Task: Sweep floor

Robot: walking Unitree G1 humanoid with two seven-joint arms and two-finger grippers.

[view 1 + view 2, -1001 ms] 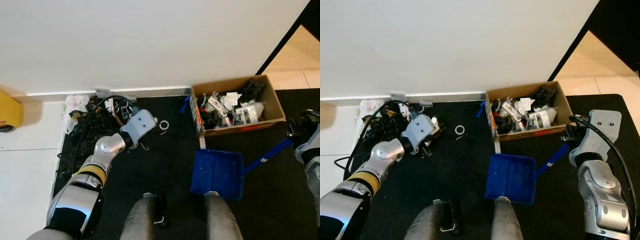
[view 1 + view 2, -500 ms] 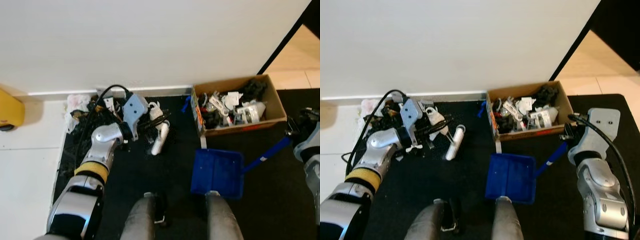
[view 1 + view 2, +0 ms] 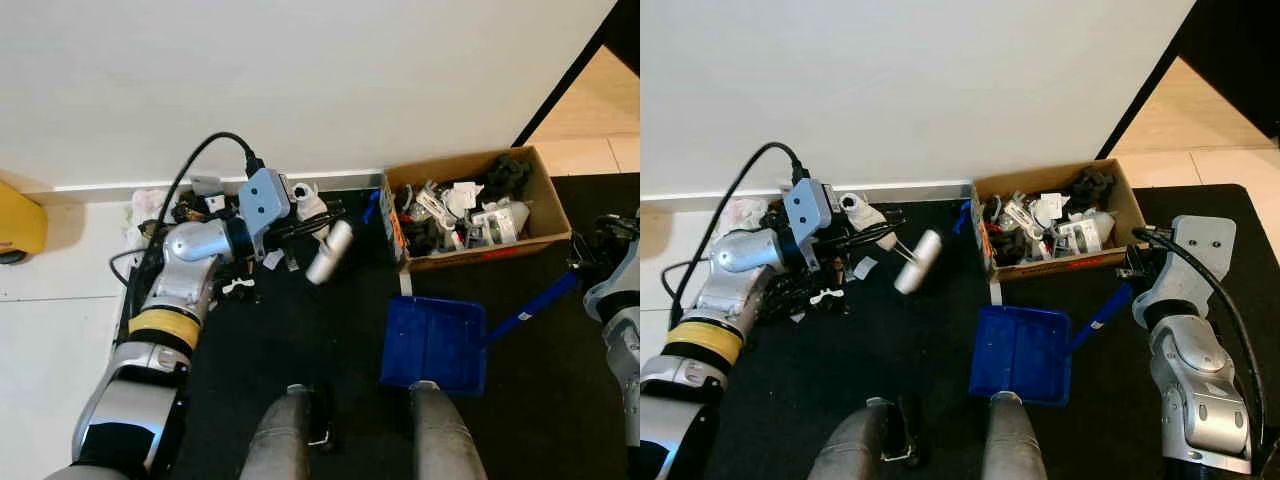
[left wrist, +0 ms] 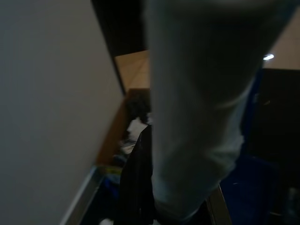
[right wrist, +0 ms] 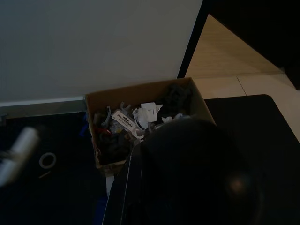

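Observation:
My left gripper (image 3: 300, 224) is shut on a white roller (image 3: 328, 252), holding it off the black mat near the wall, with its thick cylindrical end pointing toward the box. In the left wrist view that white roller (image 4: 197, 108) sits right against the lens. A blue dustpan (image 3: 435, 345) rests on the mat in front of my feet. Its blue handle (image 3: 530, 312) rises to the right into my right gripper (image 3: 1130, 268), which is shut on it. A pile of black cables and white scraps (image 3: 810, 295) lies under my left arm.
A cardboard box (image 3: 490, 255) full of mixed junk stands against the wall at the right. A small white ring (image 5: 47, 160) lies on the mat left of it. A yellow object (image 3: 20, 228) sits at the far left. My legs (image 3: 285, 440) show at the bottom.
My left gripper has come up out of the cable pile with the white roller and swung it up and right toward the wall. The right arm and dustpan have hardly moved.

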